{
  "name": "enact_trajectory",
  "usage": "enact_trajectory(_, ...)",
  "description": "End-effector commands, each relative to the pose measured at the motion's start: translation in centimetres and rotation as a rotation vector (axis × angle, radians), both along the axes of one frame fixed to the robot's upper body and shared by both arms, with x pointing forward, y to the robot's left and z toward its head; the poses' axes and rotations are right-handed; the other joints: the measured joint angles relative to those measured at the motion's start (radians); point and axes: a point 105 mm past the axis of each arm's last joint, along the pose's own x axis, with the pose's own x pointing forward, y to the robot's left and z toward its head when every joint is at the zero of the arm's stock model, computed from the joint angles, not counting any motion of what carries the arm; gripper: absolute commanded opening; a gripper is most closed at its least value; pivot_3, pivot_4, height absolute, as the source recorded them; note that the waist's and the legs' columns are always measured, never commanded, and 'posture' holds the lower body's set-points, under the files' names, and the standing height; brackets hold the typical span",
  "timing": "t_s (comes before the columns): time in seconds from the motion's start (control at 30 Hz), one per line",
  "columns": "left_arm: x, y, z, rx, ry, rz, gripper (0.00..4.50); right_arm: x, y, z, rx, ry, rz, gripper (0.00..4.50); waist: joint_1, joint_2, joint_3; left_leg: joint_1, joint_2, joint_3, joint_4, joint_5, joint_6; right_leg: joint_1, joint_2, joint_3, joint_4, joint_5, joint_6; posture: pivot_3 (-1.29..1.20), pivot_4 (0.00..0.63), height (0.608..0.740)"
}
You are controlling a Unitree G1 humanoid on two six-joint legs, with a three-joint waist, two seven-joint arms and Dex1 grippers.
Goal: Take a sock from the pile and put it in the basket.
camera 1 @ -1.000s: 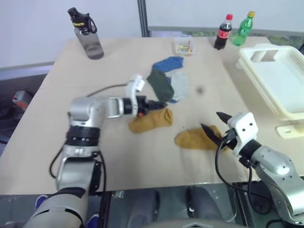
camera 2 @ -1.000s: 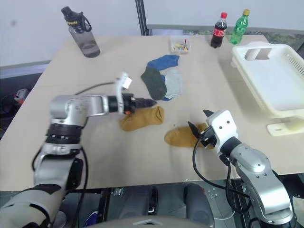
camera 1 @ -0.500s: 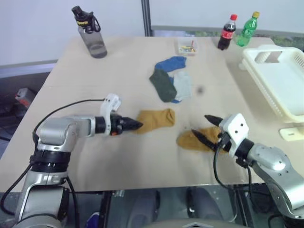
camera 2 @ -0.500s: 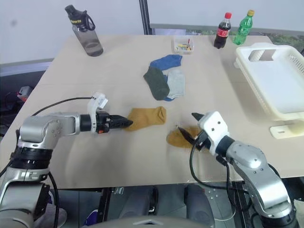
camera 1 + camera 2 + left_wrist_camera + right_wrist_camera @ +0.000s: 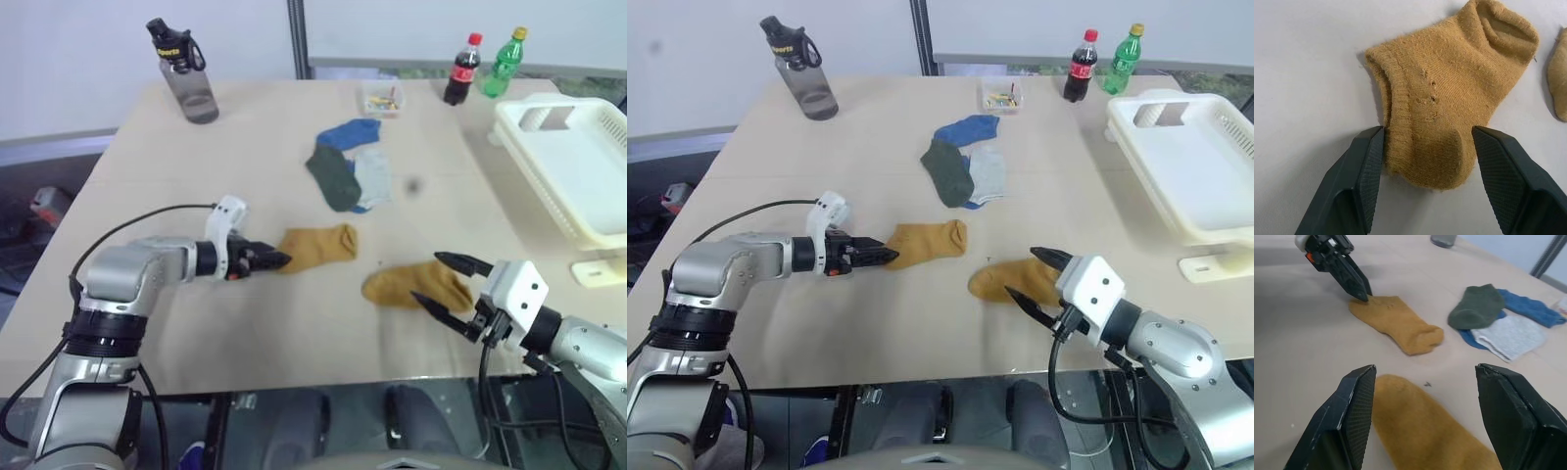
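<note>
My left hand [image 5: 1425,147], spread, straddles the limp mustard-yellow knit sock's [image 5: 1449,93] cuff; soft and light, I'd pinch there. Right hand [image 5: 1036,277] spread, empty.

Five socks lie on the table [image 5: 196,147]: two mustard ones [image 5: 318,247] [image 5: 416,285], one blue [image 5: 348,132], one dark green [image 5: 333,176] and one pale grey [image 5: 374,176]. There are three bottles [image 5: 180,70] [image 5: 458,70] [image 5: 503,62], one white basket [image 5: 568,166] and one small clear box [image 5: 381,97].
</note>
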Motion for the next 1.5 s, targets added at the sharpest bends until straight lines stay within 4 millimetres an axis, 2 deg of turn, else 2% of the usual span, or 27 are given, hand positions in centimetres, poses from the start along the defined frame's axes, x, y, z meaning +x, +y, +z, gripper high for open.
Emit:
enact_trajectory(0.03, -0.6, -0.2, -2.6, 0.016, 0.096, 0.02, 2.25, -0.3, 0.0, 1.1, -0.009, -0.07, 0.013, 3.34, 0.002, 0.001, -0.001, 0.001, 0.0, 0.0, 0.0, 0.0, 0.0, 0.001, 0.0, 0.0, 0.0, 0.0, 0.0, 0.0, 0.15, 0.74)
enact_trajectory(0.17, -0.3, 0.8, -1.7, -0.111, 0.104, 0.085, 0.3, 0.0, -0.1, 1.1, -0.012, -0.083, 0.007, 3.34, 0.001, 0.002, -0.002, 0.001, 0.0, 0.001, 0.0, 0.0, 0.0, 0.001, 0.0, 0.001, 0.0, 0.0, 0.0, 0.0, 0.15, 0.74)
enact_trajectory(0.2, -0.2, 1.3, -1.2, -0.157, 0.108, 0.103, 0.06, 0.0, -0.1, 1.1, -0.012, -0.084, 0.007, 3.34, 0.001, 0.002, -0.002, 0.001, 0.0, 0.001, 0.0, 0.0, 0.0, 0.001, 0.0, 0.001, 0.0, 0.0, 0.0, 0.0, 0.15, 0.74)
enact_trajectory(0.3, -0.2, 2.4, 0.6, -0.245, 0.101, 0.126, 0.06, 0.2, 0.0, 1.0, -0.011, -0.087, 0.008, 3.34, -0.001, 0.001, -0.002, -0.001, 0.0, 0.0, 0.0, 0.0, 0.0, -0.001, 0.0, 0.0, 0.0, 0.0, 0.0, 0.0, 0.15, 0.74)
enact_trajectory(0.43, -0.5, 5.1, 5.4, -0.304, 0.059, 0.131, 0.06, 0.3, 0.0, 0.9, -0.002, -0.09, 0.011, 3.34, -0.005, -0.005, 0.002, -0.002, 0.0, 0.0, 0.0, 0.0, 0.0, -0.002, 0.001, 0.0, 0.0, 0.0, 0.0, 0.0, 0.15, 0.74)
enact_trajectory(0.57, -1.2, 7.0, 10.9, -0.227, -0.012, 0.074, 0.06, 0.5, 0.1, 0.9, 0.005, -0.092, 0.013, 3.34, 0.0, -0.007, 0.004, -0.005, 0.002, -0.001, 0.0, 0.0, 0.0, -0.005, 0.004, -0.001, 0.0, 0.0, 0.0, 0.0, 0.15, 0.74)
enact_trajectory(0.67, -1.7, 6.7, 13.3, -0.122, -0.034, -0.009, 0.06, 0.5, 0.2, 0.8, 0.011, -0.093, 0.01, 3.34, 0.005, -0.007, 0.004, -0.006, 0.002, -0.001, 0.0, 0.0, 0.0, -0.004, 0.002, -0.002, -0.001, 0.0, 0.0, 0.0, 0.15, 0.74)
enact_trajectory(0.77, -1.7, 4.3, 13.0, -0.064, 0.028, -0.099, 0.06, 0.6, 0.3, 0.8, 0.017, -0.09, 0.006, 3.34, 0.008, -0.006, 0.004, -0.007, -0.001, -0.001, 0.0, 0.0, 0.0, -0.004, 0.001, -0.001, -0.002, 0.0, 0.0, 0.0, 0.15, 0.74)
enact_trajectory(0.83, -1.3, 2.0, 10.9, -0.045, 0.1, -0.144, 0.06, 0.7, 0.3, 0.7, 0.02, -0.086, 0.0, 3.34, 0.01, -0.006, 0.004, -0.007, -0.001, -0.001, 0.0, 0.0, 0.0, -0.004, 0.001, -0.002, -0.002, 0.0, 0.0, 0.0, 0.15, 0.74)
enact_trajectory(0.93, -1.1, -2.8, 6.2, -0.02, 0.179, -0.216, 0.06, 0.8, 0.3, 0.6, 0.022, -0.079, -0.021, 3.34, 0.009, -0.006, 0.004, -0.007, 0.0, -0.001, 0.001, 0.0, 0.0, -0.005, 0.001, -0.001, -0.001, 0.0, 0.0, 0.0, 0.15, 0.74)
enact_trajectory(0.97, -1.1, -4.0, 5.3, -0.028, 0.199, -0.218, 0.06, 0.8, 0.3, 0.6, 0.022, -0.077, -0.027, 3.34, 0.009, -0.006, 0.004, -0.007, 0.001, -0.001, 0.001, 0.0, 0.0, -0.005, 0.001, -0.001, -0.001, 0.0, 0.0, 0.0, 0.15, 0.74)
enact_trajectory(1.0, -0.5, -5.6, 4.1, -0.029, 0.163, -0.221, 0.06, 0.9, 0.2, 0.5, 0.039, -0.06, -0.043, 3.34, 0.008, -0.007, 0.004, -0.008, 0.001, -0.001, 0.002, 0.0, 0.0, -0.005, 0.001, -0.001, 0.0, 0.0, 0.0, 0.0, 0.15, 0.74)
enact_trajectory(1.07, 0.6, -9.7, 3.2, -0.133, 0.065, -0.233, 0.06, 0.9, 0.3, 0.4, 0.08, -0.021, -0.07, 3.34, -0.003, -0.011, 0.007, -0.009, 0.001, -0.001, 0.003, 0.0, 0.0, -0.006, 0.0, -0.001, 0.0, 0.0, 0.0, 0.0, 0.15, 0.74)
enact_trajectory(1.13, 0.5, -12.0, 3.4, -0.257, 0.066, -0.246, 0.06, 1.1, 0.5, 0.6, 0.088, -0.017, -0.095, 3.34, -0.003, -0.009, 0.005, -0.01, 0.001, 0.0, 0.002, 0.001, -0.002, -0.009, 0.003, 0.002, 0.001, 0.0, 0.0, 0.0, 0.15, 0.74)
enact_trajectory(1.23, 0.7, -12.9, 3.3, -0.302, 0.062, -0.231, 0.82, 1.5, 1.2, 0.3, 0.065, -0.018, -0.101, 3.34, 0.002, -0.007, 0.004, -0.009, 0.002, 0.0, 0.002, 0.0, -0.001, -0.008, 0.001, 0.001, 0.002, 0.0, 0.0, 0.0, 0.15, 0.74)
enact_trajectory(1.33, 0.5, -12.1, 5.4, -0.38, -0.004, -0.237, 2.11, 2.7, 2.1, 0.1, 0.081, 0.01, -0.125, 3.34, -0.01, -0.007, 0.004, -0.007, 0.0, 0.001, 0.002, 0.0, 0.0, -0.008, 0.002, 0.002, 0.003, 0.0, 0.0, 0.0, 0.15, 0.74)
enact_trajectory(1.5, 0.6, -7.8, 6.1, -0.308, -0.107, -0.202, 2.11, 5.2, 3.1, -1.0, 0.056, 0.091, -0.182, 3.34, -0.005, -0.005, 0.004, -0.006, 0.002, 0.001, 0.002, 0.001, -0.001, -0.008, 0.004, 0.003, 0.004, 0.001, -0.002, 0.0, 0.15, 0.74)
